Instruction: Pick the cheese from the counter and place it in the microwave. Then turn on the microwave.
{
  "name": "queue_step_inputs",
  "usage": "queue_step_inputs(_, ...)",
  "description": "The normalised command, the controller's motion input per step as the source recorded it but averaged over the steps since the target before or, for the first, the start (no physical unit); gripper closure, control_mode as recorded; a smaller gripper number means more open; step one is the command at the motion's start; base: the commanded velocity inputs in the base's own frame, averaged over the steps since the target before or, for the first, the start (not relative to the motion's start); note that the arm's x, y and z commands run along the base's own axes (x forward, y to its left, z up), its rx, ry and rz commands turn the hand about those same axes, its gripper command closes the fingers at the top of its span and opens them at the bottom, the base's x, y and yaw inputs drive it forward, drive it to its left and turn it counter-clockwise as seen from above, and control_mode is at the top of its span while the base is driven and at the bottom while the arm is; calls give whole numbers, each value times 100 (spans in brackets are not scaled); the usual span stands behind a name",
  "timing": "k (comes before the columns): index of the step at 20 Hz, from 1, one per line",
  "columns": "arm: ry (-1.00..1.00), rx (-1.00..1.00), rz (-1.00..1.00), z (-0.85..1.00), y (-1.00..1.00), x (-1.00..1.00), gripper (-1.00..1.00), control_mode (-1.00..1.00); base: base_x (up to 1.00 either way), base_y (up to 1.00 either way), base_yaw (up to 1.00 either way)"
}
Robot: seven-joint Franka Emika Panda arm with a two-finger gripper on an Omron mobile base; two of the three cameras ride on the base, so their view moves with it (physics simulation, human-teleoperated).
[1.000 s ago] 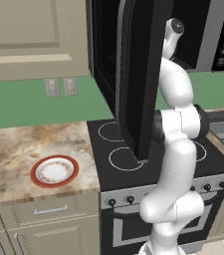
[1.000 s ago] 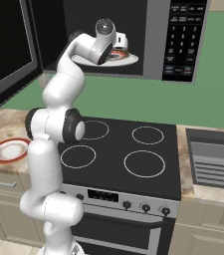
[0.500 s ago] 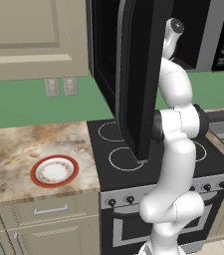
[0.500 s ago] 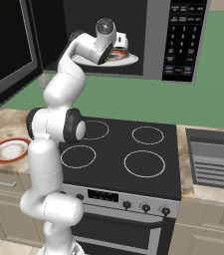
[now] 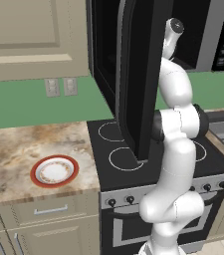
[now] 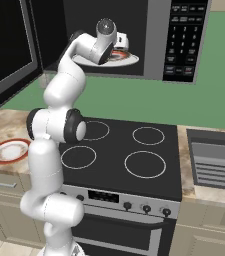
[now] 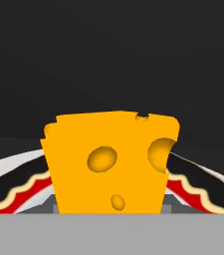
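The claw [image 6: 123,43] reaches inside the open microwave [image 6: 154,37], clenched on the cheese [image 7: 111,162], it seems, since the fingertips are hidden. Just below the claw lies a red-rimmed plate [image 7: 195,191].

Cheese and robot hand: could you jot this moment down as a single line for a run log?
phase: placing | gripper: shut on cheese, inside microwave | below cheese: plate in microwave | microwave door: open

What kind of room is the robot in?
It looks like a kitchen. There is a black stovetop with ring marks, a microwave with its door open above it, a sink and a stone counter with a plate on it.
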Motion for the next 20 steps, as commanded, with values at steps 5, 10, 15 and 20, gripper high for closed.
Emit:
queue_step_inputs(5, 0, 0, 0, -8, 0, 2, 100, -100, 0, 0, 0)
queue_step_inputs(10, 0, 0, 0, -7, 0, 4, 100, -100, 0, 0, 0)
queue_step_inputs(15, 0, 0, 0, -7, 0, 2, 100, -100, 0, 0, 0)
queue_step_inputs(20, 0, 0, 0, -8, -1, 0, -100, -100, 0, 0, 0)
